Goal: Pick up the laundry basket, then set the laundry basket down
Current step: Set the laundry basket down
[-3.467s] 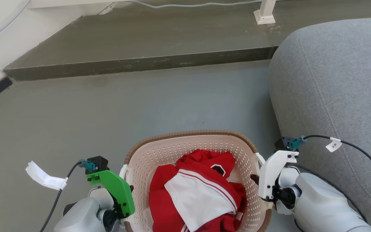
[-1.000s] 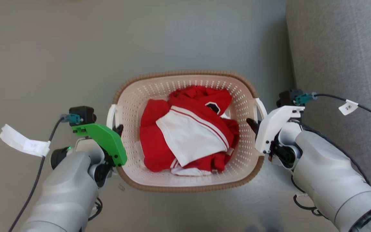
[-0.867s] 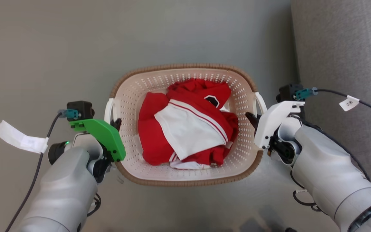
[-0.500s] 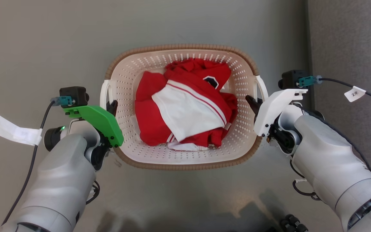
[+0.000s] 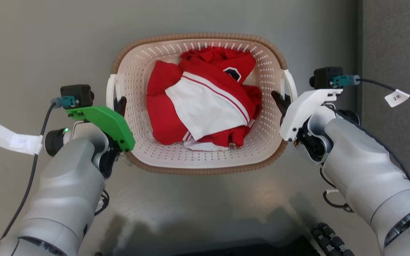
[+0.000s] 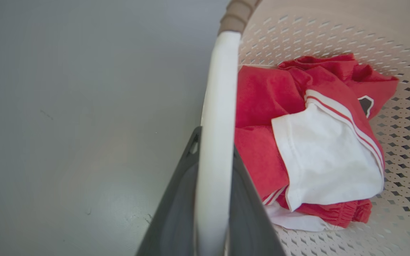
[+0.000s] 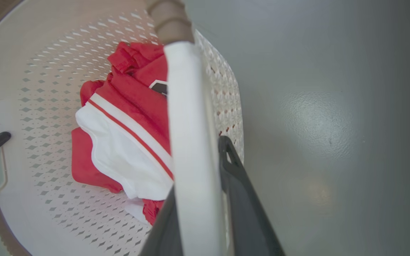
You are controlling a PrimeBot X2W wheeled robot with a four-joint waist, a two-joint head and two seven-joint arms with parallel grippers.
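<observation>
- The rounded cream perforated plastic laundry basket with a brown woven-look rim (image 5: 198, 36) hangs between the two arms above the grey floor (image 5: 41, 42). Whether its base touches the floor, I cannot tell.
- The left end effector (image 5: 120, 104) is clamped on the left white handle (image 6: 216, 106), with its dark fingers (image 6: 176, 213) on either side of the bar. The right end effector (image 5: 279, 99) grips the right white handle (image 7: 189, 124) the same way.
- Each hold is a thin pinch on a smooth rounded bar, so a handle could slide through if one arm lowers faster than the other.
- Such a tilt could send the loose red-and-white clothes (image 5: 205, 103) sliding to one end or spilling over the rim.
- Letting go before the base meets the floor would drop the load, while pressing on after contact could flex the handles.
- The grey fabric sofa (image 5: 397, 42) lies near the right arm, and its black cable (image 5: 379, 85) might catch there.
</observation>
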